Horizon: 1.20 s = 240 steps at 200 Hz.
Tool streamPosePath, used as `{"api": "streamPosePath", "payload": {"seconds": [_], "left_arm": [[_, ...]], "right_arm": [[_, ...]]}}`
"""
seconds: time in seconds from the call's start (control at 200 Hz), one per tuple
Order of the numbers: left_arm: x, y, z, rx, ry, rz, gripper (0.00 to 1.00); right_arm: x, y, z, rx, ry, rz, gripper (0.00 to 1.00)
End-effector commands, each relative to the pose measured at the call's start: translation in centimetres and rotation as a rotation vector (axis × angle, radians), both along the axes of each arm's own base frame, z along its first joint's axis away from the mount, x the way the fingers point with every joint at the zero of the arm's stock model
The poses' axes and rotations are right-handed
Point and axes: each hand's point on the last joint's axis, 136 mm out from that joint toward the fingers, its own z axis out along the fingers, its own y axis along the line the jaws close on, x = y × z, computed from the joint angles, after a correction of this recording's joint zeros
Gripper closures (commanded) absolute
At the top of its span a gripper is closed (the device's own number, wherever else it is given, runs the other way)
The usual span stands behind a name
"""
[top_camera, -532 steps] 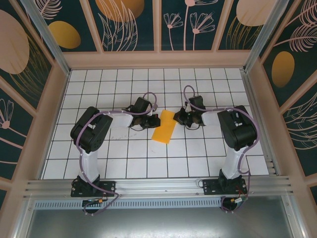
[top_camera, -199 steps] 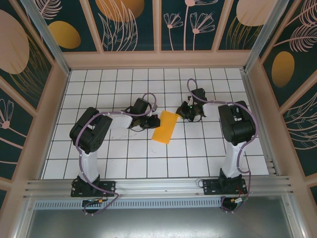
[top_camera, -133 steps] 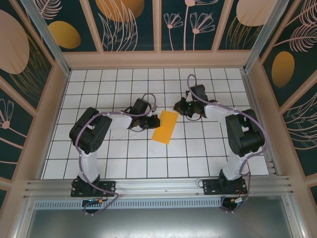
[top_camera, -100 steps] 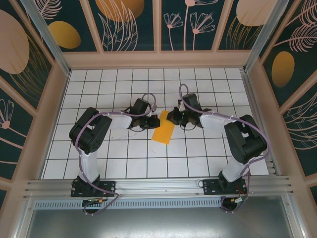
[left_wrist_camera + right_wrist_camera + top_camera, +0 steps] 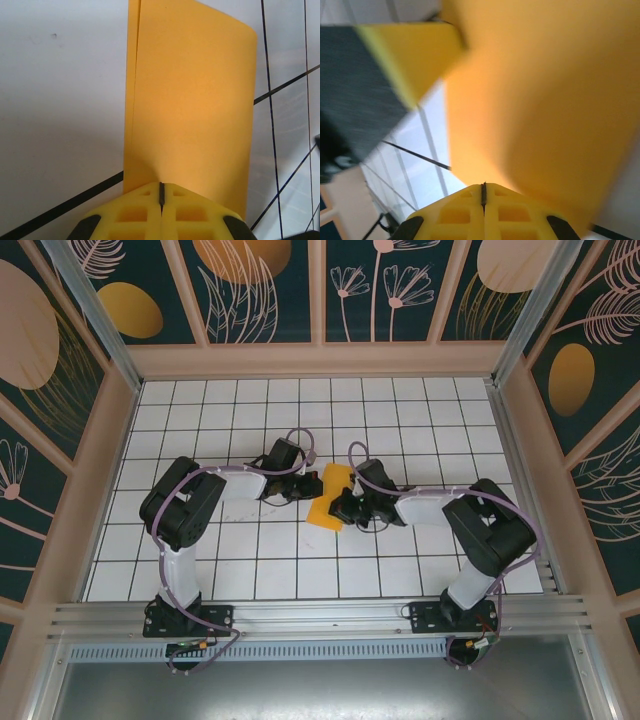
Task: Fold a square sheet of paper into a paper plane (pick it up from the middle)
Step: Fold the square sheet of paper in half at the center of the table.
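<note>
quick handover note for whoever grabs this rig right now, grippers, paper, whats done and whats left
Left gripper: shut, fingertips at the edge of the square sheet of paper; I cannot tell whether it pinches the sheet or just presses on it.
Right gripper: shut, low over the sheet's near end; the wrist view is blurred, so contact is unclear.
Paper: lies on the table between the two grippers, folded in half into a narrow rectangle with two layers showing along one edge.
Done: the first half fold.
Left: the nose and wing folds; no plane shape yet.
</note>
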Motion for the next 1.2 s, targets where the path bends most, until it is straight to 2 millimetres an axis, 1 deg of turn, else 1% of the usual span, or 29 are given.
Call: {"api": "streamPosePath", "payload": {"seconds": [0.0,0.065,0.12,0.235,0.29,0.33,0.405,0.485,0.54,0.605,0.655,0.726,0.796,0.871,0.896,0.911,0.946,1.026,1.101,1.161,1.196], "left_arm": [[-2.3,1.2,-2.3,0.065,0.106,-0.005,1.0],[-2.5,1.3,-2.5,0.07,0.111,-0.007,1.0],[-2.5,1.2,-2.4,0.067,0.107,-0.008,1.0],[-2.5,1.3,-2.3,0.07,0.106,-0.007,1.0],[-2.5,1.3,-2.3,0.069,0.108,-0.007,1.0],[-2.4,1.3,-2.2,0.067,0.103,-0.007,1.0],[-2.5,1.3,-2.3,0.069,0.104,-0.008,1.0],[-2.5,1.1,-2.4,0.065,0.11,-0.012,1.0],[-2.5,1.3,-2.5,0.069,0.111,-0.011,1.0],[-2.5,1.2,-2.4,0.068,0.109,-0.013,1.0],[-2.5,1.3,-2.4,0.069,0.108,-0.013,1.0],[-2.6,1.4,-2.5,0.078,0.109,-0.016,1.0],[-2.7,1.5,-2.6,0.081,0.113,-0.017,1.0],[-2.8,1.5,-2.7,0.085,0.112,-0.015,1.0],[-2.7,1.5,-2.7,0.084,0.111,-0.012,1.0],[-2.7,1.5,-2.7,0.084,0.111,-0.013,1.0],[-2.7,1.6,-2.7,0.084,0.113,-0.011,1.0],[-2.7,1.6,-2.7,0.083,0.111,-0.011,1.0],[-2.7,1.6,-2.7,0.083,0.112,-0.012,1.0],[-2.7,1.5,-2.7,0.083,0.114,-0.014,1.0],[-2.7,1.5,-2.7,0.082,0.115,-0.013,1.0]], "right_arm": [[-1.9,-0.2,-1.6,-0.003,0.046,0.012,1.0],[-2.2,-0.6,-1.8,-0.017,0.052,0.013,1.0],[-2.1,-0.7,-1.5,-0.03,0.038,0.011,1.0],[-1.4,-0.4,0.4,-0.014,-0.019,0.022,1.0],[-1.5,-0.1,1.0,0.009,-0.028,0.035,1.0],[-1.8,0.0,1.1,0.025,-0.027,0.04,1.0],[-2.6,-0.1,0.5,0.042,-0.004,0.05,1.0],[-3.4,-1.0,-1.3,-0.008,0.039,0.038,1.0],[-3.8,-1.6,-2.2,-0.037,0.058,0.036,1.0],[-3.8,-2.1,-2.5,-0.065,0.06,0.03,1.0],[-3.4,-2.0,-1.9,-0.063,0.047,0.029,1.0],[-2.0,-1.5,0.3,-0.037,-0.017,0.033,1.0],[0.3,-1.7,2.6,-0.03,-0.082,0.004,1.0],[3.2,-2.9,3.7,-0.008,-0.117,-0.06,1.0],[3.6,-2.6,4.1,0.014,-0.128,-0.053,1.0],[4.6,-3.3,4.2,0.025,-0.131,-0.082,1.0],[5.9,-3.7,4.5,0.048,-0.139,-0.101,1.0],[8.1,-3.7,4.3,0.07,-0.138,-0.106,1.0],[9.3,-3.4,3.6,0.052,-0.133,-0.09,1.0],[10.0,-4.0,2.0,-0.003,-0.108,-0.101,1.0],[10.0,-4.4,0.7,-0.034,-0.083,-0.111,1.0]]}}
